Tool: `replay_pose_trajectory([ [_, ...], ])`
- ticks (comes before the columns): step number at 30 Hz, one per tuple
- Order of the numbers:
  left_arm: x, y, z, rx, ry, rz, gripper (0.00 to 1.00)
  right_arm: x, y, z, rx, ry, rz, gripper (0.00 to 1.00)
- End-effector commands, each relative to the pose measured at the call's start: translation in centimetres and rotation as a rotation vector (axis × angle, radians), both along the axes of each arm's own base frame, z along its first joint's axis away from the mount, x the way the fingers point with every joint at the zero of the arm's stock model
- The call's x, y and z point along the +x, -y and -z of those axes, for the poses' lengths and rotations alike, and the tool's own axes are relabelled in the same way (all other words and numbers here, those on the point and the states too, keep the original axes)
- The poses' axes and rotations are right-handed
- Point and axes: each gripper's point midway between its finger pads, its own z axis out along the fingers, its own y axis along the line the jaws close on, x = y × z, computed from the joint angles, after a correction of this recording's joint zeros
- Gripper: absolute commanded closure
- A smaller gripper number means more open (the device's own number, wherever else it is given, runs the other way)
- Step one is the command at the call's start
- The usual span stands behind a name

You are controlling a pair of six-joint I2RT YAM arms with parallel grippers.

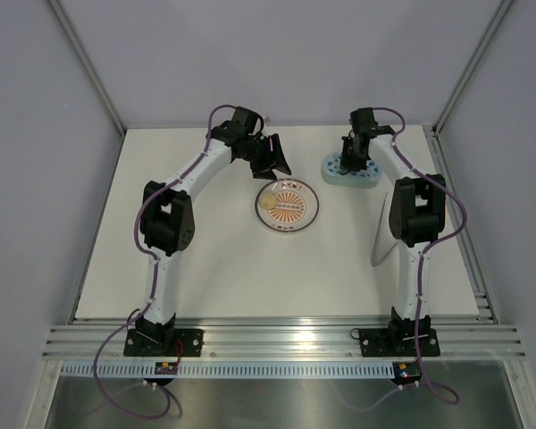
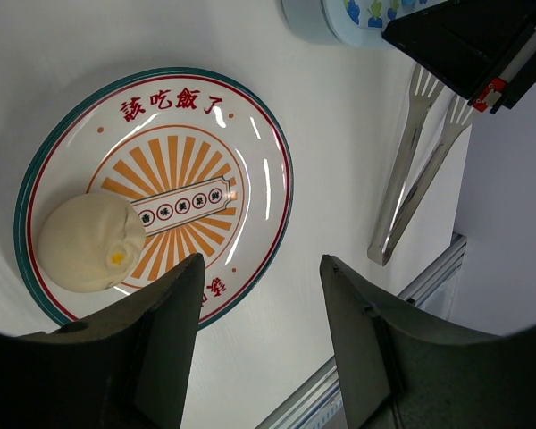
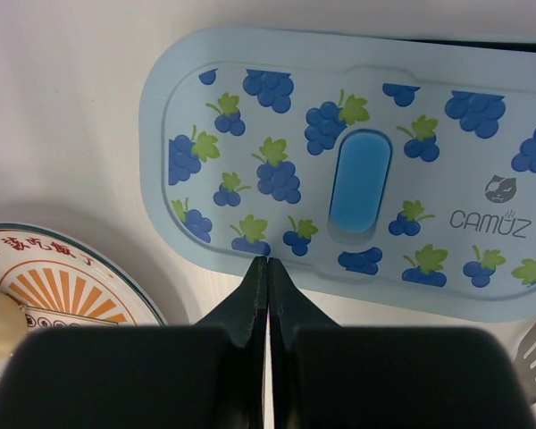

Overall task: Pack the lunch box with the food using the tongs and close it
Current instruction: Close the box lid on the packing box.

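White table (image 1: 250,268): left hand (image 2: 261,268) apart above plate (image 2: 250,134); right hand (image 3: 268,268) together at lid (image 3: 250,134) edge.

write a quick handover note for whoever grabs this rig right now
Left gripper: open, empty, above the plate.
Right gripper: shut, holding nothing, tips at the edge of the lid.
Things: the lid sits on the lunch box, so its contents are hidden. One pale bun lies on the plate. The tongs lie ungripped on the table, on the right arm's side of the plate.
Done: nothing that can be confirmed.
Left: probably take the lid off, pick up the tongs, move the bun into the box, close it.
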Motion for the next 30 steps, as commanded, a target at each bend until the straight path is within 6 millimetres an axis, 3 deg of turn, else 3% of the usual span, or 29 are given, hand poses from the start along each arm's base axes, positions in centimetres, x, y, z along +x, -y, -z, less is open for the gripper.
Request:
replay_pose_trajectory([
  [1,0.1,-0.5,-3.2,-0.015,0.082,0.005,0.42,-0.1,-0.1,-3.0,0.015,0.065,-0.021,1.0],
  [4,0.1,-0.4,-3.2,-0.022,0.081,0.007,0.42,0.2,0.5,-5.2,-0.001,0.115,0.009,1.0],
  [10,-0.2,-0.6,-3.3,-0.018,0.082,0.007,0.42,2.3,0.5,-5.4,0.013,0.117,0.049,1.0],
  [16,-0.4,-1.1,-3.5,-0.013,0.087,0.003,0.42,2.1,-0.3,1.6,0.034,-0.023,0.052,1.0],
  [20,-0.4,-1.0,-3.4,-0.021,0.084,0.003,0.42,1.5,0.0,2.7,0.021,-0.055,0.055,1.0],
  [24,-0.5,-1.0,-3.4,-0.024,0.08,0.004,0.42,2.0,0.4,-0.9,0.005,0.018,0.05,1.0],
  [28,-0.6,-1.0,-3.5,-0.023,0.082,0.005,0.42,2.8,0.6,-6.7,0.01,0.142,0.054,1.0],
  [30,-0.6,-1.0,-3.6,-0.021,0.086,0.004,0.42,3.1,1.4,-8.1,-0.017,0.184,0.087,1.0],
])
